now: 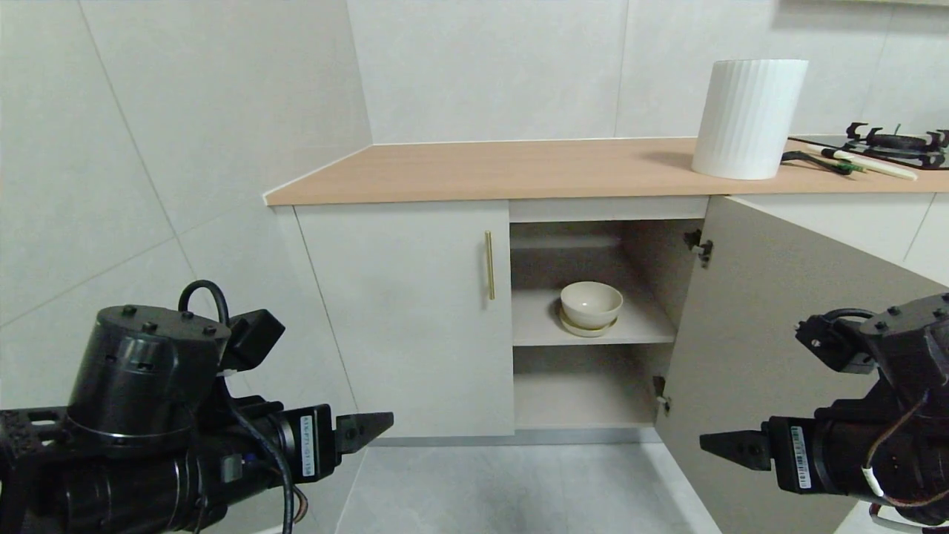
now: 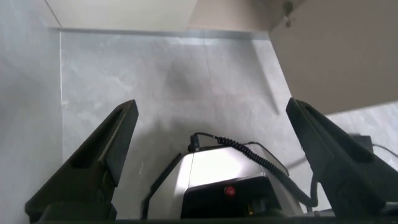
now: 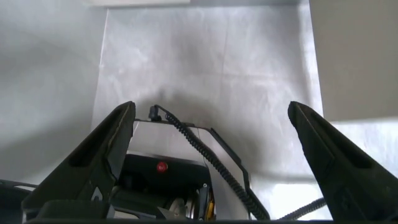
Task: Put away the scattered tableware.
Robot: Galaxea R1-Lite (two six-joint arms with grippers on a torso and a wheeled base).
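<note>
A cream bowl [image 1: 591, 302] sits on a small plate [image 1: 586, 328] on the middle shelf of the open cabinet [image 1: 593, 319]. Chopsticks [image 1: 867, 162] and a dark utensil [image 1: 819, 160] lie on the wooden counter [image 1: 482, 170] beside a white ribbed container [image 1: 747, 117]. My left gripper [image 1: 367, 430] hangs low at the left, far from the cabinet; its fingers [image 2: 99, 158] are spread wide over the floor with nothing between them. My right gripper [image 1: 730, 447] hangs low at the right in front of the open cabinet door [image 1: 771, 334]; its fingers [image 3: 329, 155] are likewise spread wide and empty.
The left cabinet door [image 1: 408, 319] with a brass handle [image 1: 489, 265] is closed. A gas stove [image 1: 893, 141] stands at the counter's far right. Tiled walls close off the left side. Grey floor [image 1: 519, 482] lies open between the grippers.
</note>
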